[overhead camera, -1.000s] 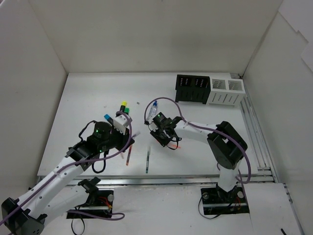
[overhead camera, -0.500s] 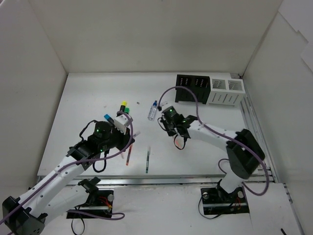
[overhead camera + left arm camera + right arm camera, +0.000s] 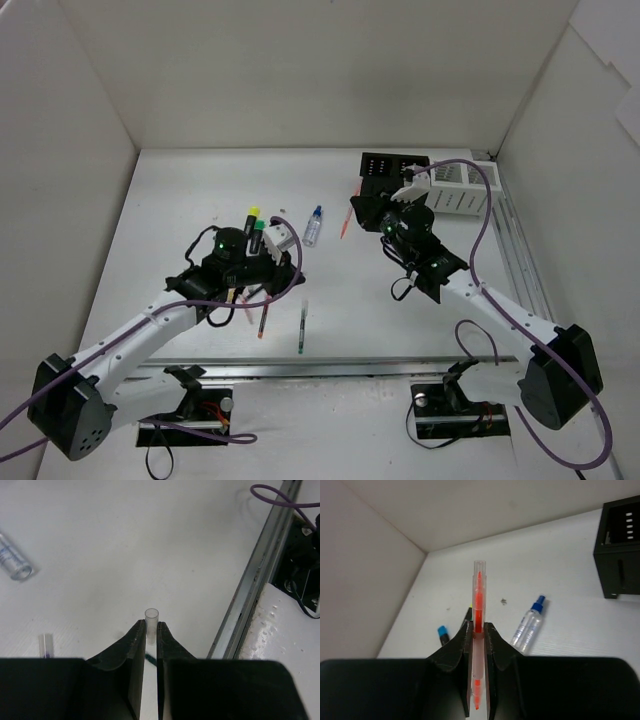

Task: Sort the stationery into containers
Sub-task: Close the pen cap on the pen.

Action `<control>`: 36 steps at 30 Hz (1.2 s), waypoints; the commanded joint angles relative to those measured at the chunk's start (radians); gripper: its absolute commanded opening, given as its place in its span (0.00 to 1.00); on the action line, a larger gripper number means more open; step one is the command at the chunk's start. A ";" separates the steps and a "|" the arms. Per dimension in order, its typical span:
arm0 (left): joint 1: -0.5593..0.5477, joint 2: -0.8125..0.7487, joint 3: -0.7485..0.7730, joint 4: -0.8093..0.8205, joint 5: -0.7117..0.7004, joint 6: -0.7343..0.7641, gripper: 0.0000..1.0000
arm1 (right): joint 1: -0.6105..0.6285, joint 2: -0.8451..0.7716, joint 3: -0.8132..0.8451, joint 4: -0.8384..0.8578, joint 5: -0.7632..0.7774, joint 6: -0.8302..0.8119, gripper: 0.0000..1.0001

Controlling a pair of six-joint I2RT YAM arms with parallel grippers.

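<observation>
Clamped tight in the right gripper [image 3: 478, 628]: slim, glossy, clear-barrelled orange pen [image 3: 479, 595], orange core showing through. Up off the table [image 3: 180, 200] since a second ago, carried out to 1 o'clock, near the black perforated organiser [image 3: 393, 182]. Pinched in the left gripper [image 3: 150, 630]: thin clear tube [image 3: 151, 615]. Still lying at 12 o'clock of centre: plastic blue-capped bottle [image 3: 313, 227], label print too small to read.

The orange pen [image 3: 478, 600] is showing a clear barrel; the bottle [image 3: 529, 624] is presenting clear with a blue cap. The organiser [image 3: 385, 166] is appearing black and perforated, the bins [image 3: 455, 200] white.
</observation>
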 commanded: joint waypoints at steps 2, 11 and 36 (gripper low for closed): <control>0.012 0.066 0.103 0.165 0.219 0.065 0.03 | -0.003 0.013 -0.027 0.330 -0.071 0.174 0.00; 0.021 0.190 0.197 0.162 0.239 0.039 0.03 | 0.002 0.072 -0.059 0.524 -0.166 0.208 0.00; 0.093 0.314 0.317 0.142 0.299 0.014 0.03 | 0.004 0.048 -0.082 0.529 -0.270 0.056 0.00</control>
